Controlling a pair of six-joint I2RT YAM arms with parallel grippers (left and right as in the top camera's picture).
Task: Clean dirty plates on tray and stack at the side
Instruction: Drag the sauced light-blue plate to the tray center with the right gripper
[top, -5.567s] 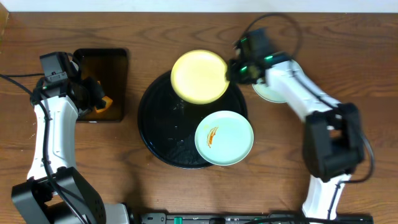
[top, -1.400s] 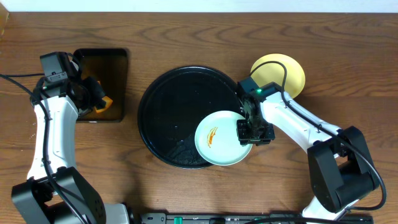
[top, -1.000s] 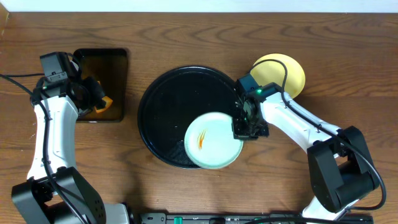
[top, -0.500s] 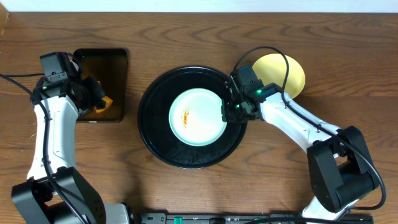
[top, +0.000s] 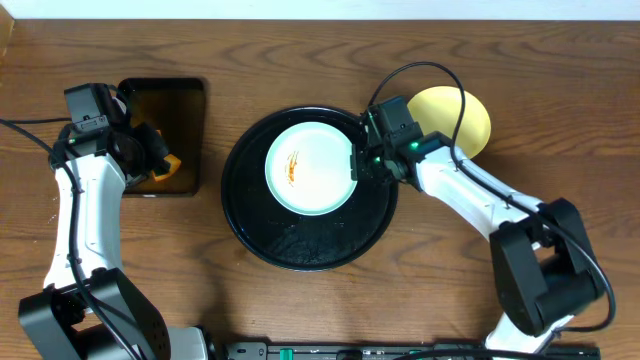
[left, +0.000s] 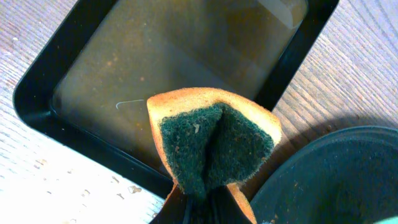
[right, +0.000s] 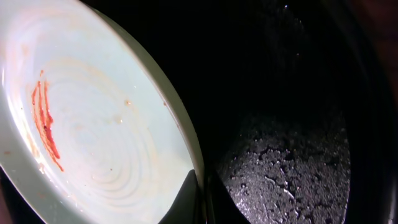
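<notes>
1. Half a second on, the mint-blue plate (top: 310, 168) has slid a little further up and left across the round black tray (top: 250, 235). It now sits within the tray's upper middle, whereas about a second ago it hung over the tray's lower right rim.
2. The right gripper (top: 358, 166) has travelled with it and is clenched on the plate's right rim. In the right wrist view the rim runs down between the two dark fingers.
3. Whether the plate lies flat on the tray or is tipped up at the held edge cannot be told.
4. An orange smear (right: 45, 121) marks the plate left of its centre. Up close it is a few thin streaks over faint concentric rings.
5. The tray's surface is glossy and beaded with water droplets beside the plate.
6. The pale yellow plate (top: 462, 112) rests on another mint-blue plate just right of the tray's upper edge, where it was a second ago. The right arm and its cable partly hide it.
7. The left gripper (left: 200, 208) is clenched on a folded sponge (left: 214, 140), which is orange with its dark green scouring face turned towards the wrist camera.
8. The sponge hangs over the near edge of the rectangular black tray (left: 37, 99), which holds brownish liquid, to the left of the round tray. The left arm has not shifted across the frames.
</notes>
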